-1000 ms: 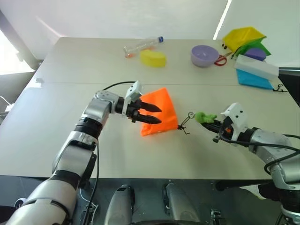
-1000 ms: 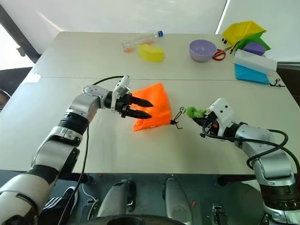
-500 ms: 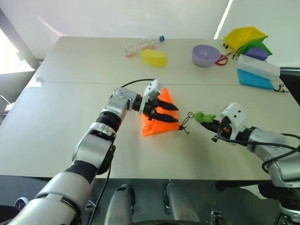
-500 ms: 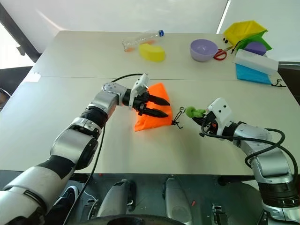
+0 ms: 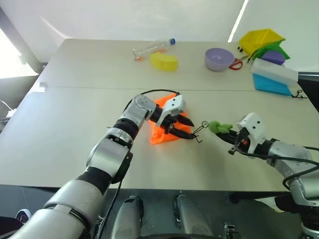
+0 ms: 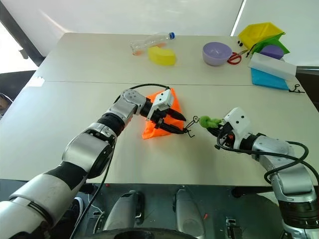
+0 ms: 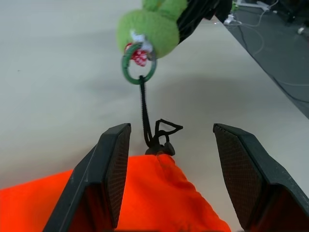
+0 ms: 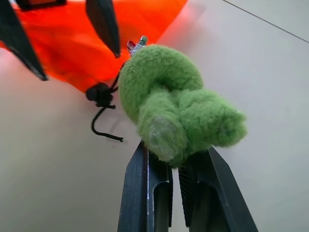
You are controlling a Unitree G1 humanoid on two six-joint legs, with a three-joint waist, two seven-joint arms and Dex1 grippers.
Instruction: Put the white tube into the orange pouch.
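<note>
Pale matte table (image 5: 60, 129): left gripper (image 5: 182, 128) has moved across the soft orange pouch (image 5: 162, 135) to its corded end.
Jaws spread; right gripper (image 6: 213, 130) pinches the fuzzy green toy (image 6: 209, 121).

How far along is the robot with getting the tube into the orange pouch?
Early. Done: the right hand is shut on the fuzzy green piece at the end of the pouch's black cord. In hand: the left hand, fingers apart, sits at the cord end of the orange pouch, which lies flat on the table. Left: opening the pouch and putting in the white tube, which I can't spot.
</note>
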